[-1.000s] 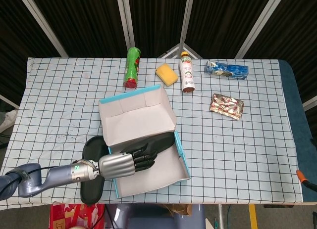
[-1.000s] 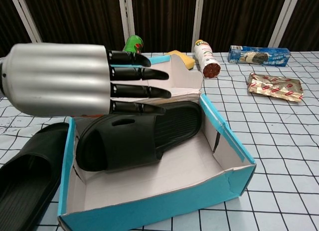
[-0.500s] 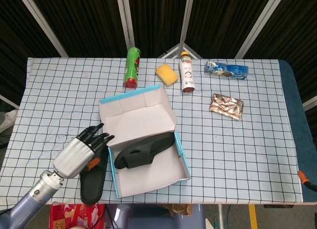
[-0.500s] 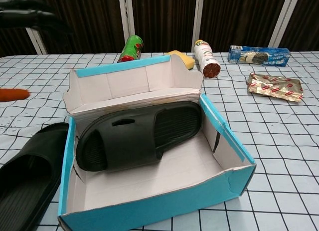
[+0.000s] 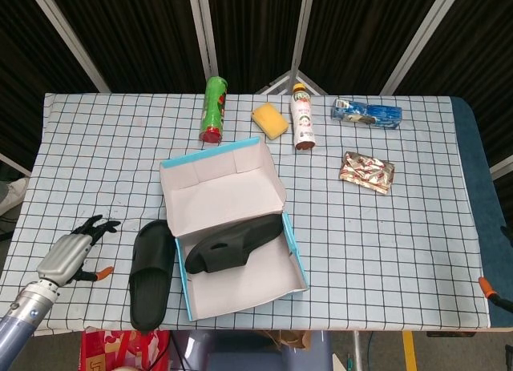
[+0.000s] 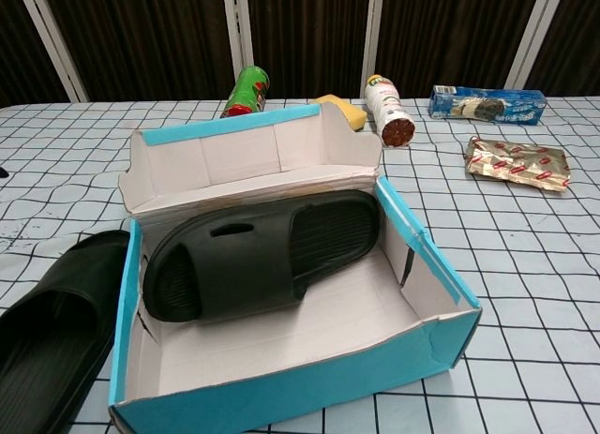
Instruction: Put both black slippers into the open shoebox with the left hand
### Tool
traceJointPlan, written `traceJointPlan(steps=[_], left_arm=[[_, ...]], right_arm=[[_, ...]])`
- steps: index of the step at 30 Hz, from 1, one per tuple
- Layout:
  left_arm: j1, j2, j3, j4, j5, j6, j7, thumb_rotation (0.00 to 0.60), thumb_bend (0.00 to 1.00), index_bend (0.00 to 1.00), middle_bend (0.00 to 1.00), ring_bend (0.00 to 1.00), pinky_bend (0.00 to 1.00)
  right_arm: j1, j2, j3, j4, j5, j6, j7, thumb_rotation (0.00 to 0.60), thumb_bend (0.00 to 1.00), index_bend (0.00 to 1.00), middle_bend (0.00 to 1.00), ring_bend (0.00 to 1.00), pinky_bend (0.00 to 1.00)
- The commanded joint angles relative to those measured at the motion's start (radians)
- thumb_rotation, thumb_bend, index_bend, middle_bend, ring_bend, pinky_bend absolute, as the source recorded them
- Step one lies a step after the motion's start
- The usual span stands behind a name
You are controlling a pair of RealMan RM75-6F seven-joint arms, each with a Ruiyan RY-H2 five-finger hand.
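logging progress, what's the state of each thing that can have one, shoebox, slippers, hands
shoebox: open, lid flap up
slipper in box: inside, lying tilted across the box
slipper on table: outside, flat beside the box's left wall
left hand: empty, fingers apart, left of that slipper
right hand: just in view at the head view's right edge

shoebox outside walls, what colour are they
Light blue on the shoebox, white inside; clearest in the chest view.

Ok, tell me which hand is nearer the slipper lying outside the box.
Left. The left hand hovers just left of the slipper, fingers spread, holding nothing. The right hand just shows at the head view's right edge.
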Motion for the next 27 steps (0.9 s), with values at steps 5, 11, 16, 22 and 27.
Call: traceJointPlan(steps=[5, 11, 16, 22, 27], left_arm=[[-0.028, -0.052, -0.045, 0.066, -0.030, -0.095, -0.006, 0.600, 0.36, 0.11, 0.13, 0.00, 0.11], [-0.049, -0.067, -0.062, 0.075, -0.025, -0.152, 0.020, 0.600, 0.32, 0.10, 0.11, 0.00, 0.10], [-0.056, -0.075, -0.065, 0.071, -0.017, -0.179, 0.050, 0.600, 0.31, 0.09, 0.10, 0.00, 0.09], [-0.057, -0.090, -0.076, 0.069, -0.014, -0.194, 0.062, 0.600, 0.28, 0.08, 0.09, 0.00, 0.08], [-0.063, -0.097, -0.084, 0.066, -0.011, -0.211, 0.080, 0.600, 0.28, 0.08, 0.09, 0.00, 0.07]], right_arm=[[0.006, -0.001, -0.001, -0.001, 0.004, -0.014, -0.012, 0.600, 0.31, 0.10, 0.10, 0.13, 0.04], [0.007, -0.001, 0.000, -0.004, 0.011, -0.020, -0.027, 0.600, 0.31, 0.10, 0.10, 0.13, 0.04], [0.007, 0.000, -0.001, -0.008, 0.012, -0.023, -0.032, 0.600, 0.31, 0.10, 0.10, 0.13, 0.04], [0.007, 0.001, -0.001, -0.009, 0.015, -0.025, -0.035, 0.600, 0.31, 0.10, 0.10, 0.13, 0.04], [0.008, 0.001, 0.000, -0.012, 0.017, -0.027, -0.039, 0.600, 0.31, 0.10, 0.10, 0.13, 0.04]])
